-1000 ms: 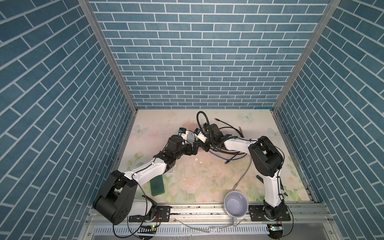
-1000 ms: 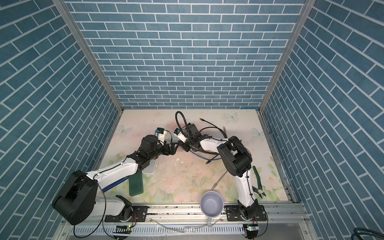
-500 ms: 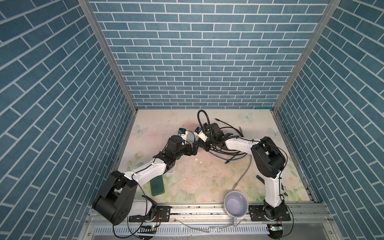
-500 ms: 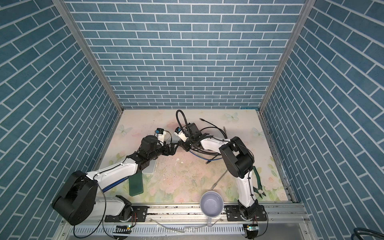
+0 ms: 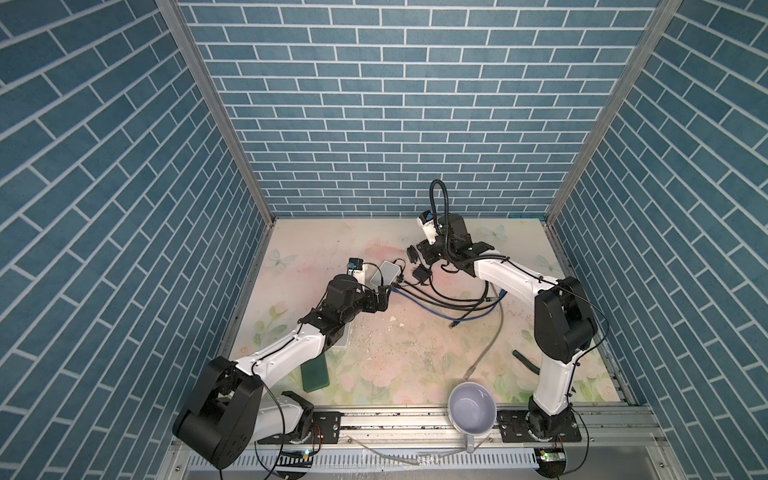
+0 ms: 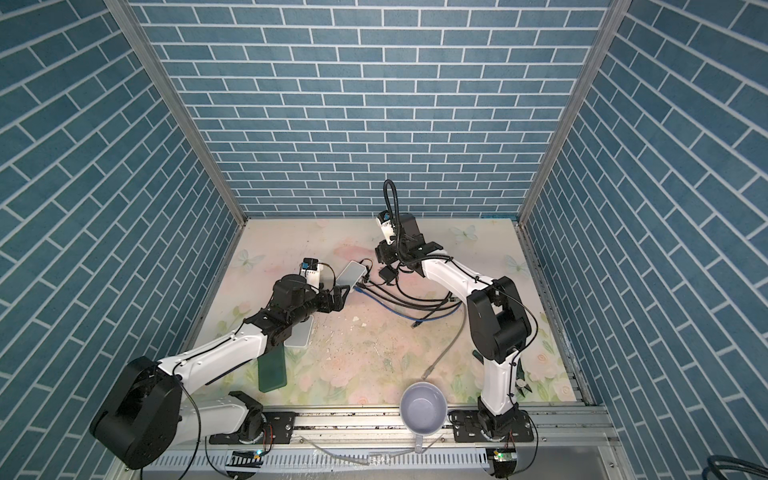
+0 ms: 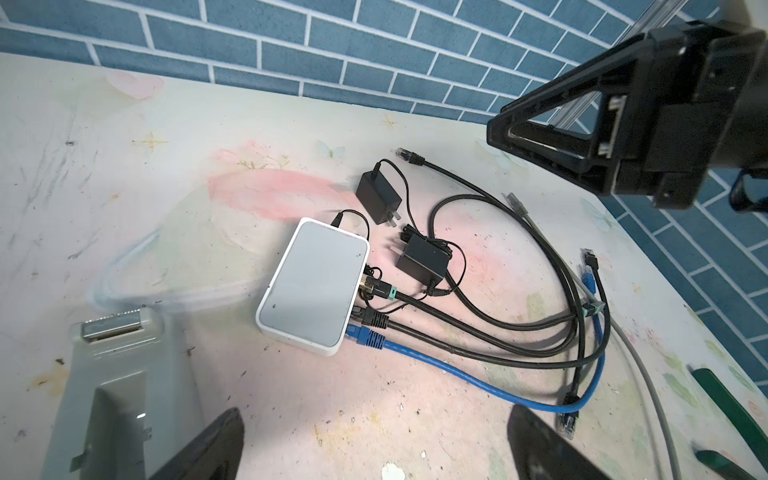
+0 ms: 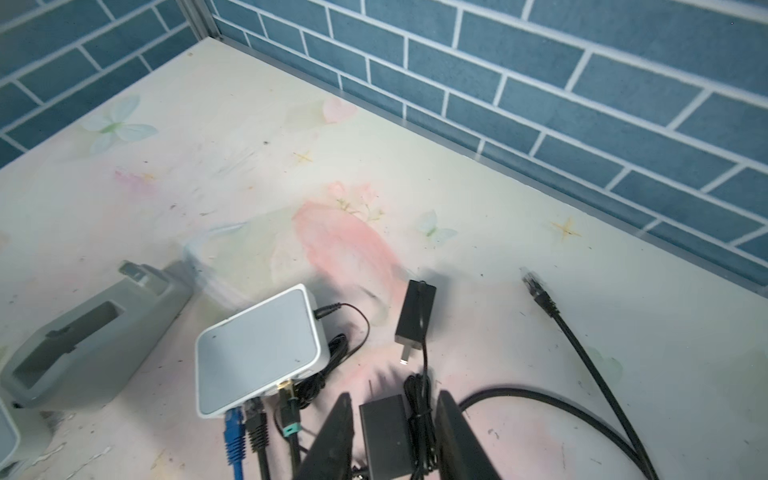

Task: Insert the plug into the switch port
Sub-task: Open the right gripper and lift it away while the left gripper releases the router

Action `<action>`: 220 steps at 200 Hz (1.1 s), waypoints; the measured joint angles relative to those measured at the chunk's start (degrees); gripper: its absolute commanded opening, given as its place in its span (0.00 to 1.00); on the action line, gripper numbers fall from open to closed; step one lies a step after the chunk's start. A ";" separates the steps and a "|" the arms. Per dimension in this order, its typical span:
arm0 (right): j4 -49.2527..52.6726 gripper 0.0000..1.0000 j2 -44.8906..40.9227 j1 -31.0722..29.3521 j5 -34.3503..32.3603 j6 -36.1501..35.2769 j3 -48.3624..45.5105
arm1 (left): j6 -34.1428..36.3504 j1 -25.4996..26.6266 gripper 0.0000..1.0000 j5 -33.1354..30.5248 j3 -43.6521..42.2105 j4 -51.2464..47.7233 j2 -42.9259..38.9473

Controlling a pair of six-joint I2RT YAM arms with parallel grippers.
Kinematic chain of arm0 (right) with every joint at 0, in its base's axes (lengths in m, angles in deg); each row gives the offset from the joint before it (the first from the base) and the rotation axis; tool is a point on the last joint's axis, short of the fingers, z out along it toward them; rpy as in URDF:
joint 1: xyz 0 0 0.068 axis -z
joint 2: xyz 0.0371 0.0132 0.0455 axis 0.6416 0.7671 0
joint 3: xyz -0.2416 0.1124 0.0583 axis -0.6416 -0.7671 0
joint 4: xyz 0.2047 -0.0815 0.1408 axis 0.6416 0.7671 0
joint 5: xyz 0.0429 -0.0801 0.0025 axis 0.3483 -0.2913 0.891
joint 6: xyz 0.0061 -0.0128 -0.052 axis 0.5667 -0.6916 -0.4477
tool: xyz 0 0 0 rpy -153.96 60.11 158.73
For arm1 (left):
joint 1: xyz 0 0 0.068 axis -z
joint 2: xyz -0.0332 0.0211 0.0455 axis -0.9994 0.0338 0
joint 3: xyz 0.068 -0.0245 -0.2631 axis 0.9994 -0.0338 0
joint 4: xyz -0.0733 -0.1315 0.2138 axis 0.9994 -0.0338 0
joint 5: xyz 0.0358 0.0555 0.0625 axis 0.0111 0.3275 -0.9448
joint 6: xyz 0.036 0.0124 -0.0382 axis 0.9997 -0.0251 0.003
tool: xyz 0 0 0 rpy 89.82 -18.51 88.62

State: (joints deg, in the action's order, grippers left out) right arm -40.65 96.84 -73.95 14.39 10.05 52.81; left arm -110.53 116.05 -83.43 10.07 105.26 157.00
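Our left gripper (image 5: 383,296) hangs wide and empty just beside the switch (image 7: 316,282), which lies left of the surface's (image 5: 374,353) middle. Three plugs (image 7: 374,321) sit in its ports; the green-banded plug (image 7: 380,289) looks seated, though we cannot see the latch. The right gripper (image 8: 395,405) has let go and backed toward the far edge, jaws partly parted above a black adapter (image 8: 384,432). We judge the insertion done.

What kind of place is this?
Probably a laboratory robot cell: brick-print panels in an aluminium frame enclose a floral table, with robot arms bolted to a front rail.
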 measured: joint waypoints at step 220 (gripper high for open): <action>8.66 0.20 7.82 1.25 -2.82 6.97 -5.09 | -0.04 -0.87 1.00 0.61 -1.22 -0.74 0.17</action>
State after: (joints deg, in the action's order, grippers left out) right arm -31.99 104.67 -72.70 11.57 17.02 47.71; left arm -110.57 115.18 -82.82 8.84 104.52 157.18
